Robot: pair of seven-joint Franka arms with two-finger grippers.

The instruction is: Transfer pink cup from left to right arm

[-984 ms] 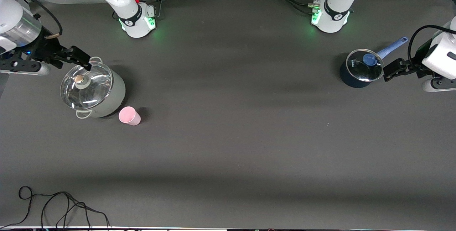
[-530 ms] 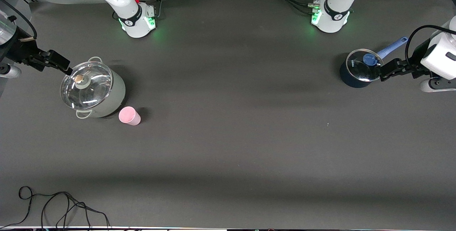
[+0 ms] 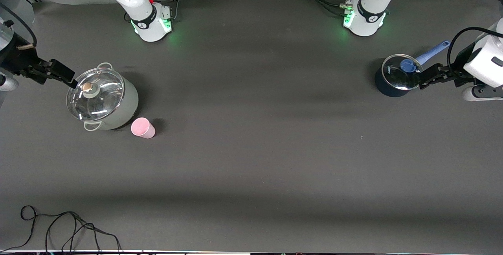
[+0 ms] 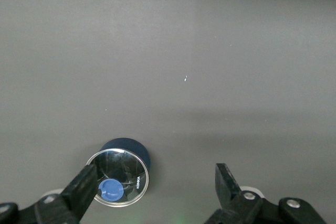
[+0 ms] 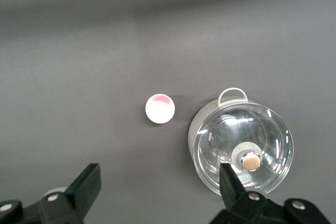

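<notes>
The pink cup (image 3: 142,127) stands upright on the dark table, toward the right arm's end. It stands just beside the grey-green pot (image 3: 118,107) and nearer to the front camera. In the right wrist view the pink cup (image 5: 160,108) shows from above, apart from the pot (image 5: 202,124). My right gripper (image 3: 67,76) hovers open and empty at the pot's edge, over the table's end; the right gripper (image 5: 159,182) holds nothing. My left gripper (image 3: 422,80) hangs open and empty beside the blue saucepan (image 3: 387,88), at the left arm's end. The left gripper (image 4: 156,179) is wide apart.
The pot carries a glass lid (image 3: 95,94) with a round knob. The blue saucepan (image 4: 131,148) has a glass lid and a blue handle (image 3: 432,52). A black cable (image 3: 59,223) lies coiled at the table's near corner. Both arm bases (image 3: 151,23) stand along the back.
My right gripper has drawn back from over the pot's lid toward the table's end. My left gripper has shifted slightly toward the saucepan. The cup has not moved.
</notes>
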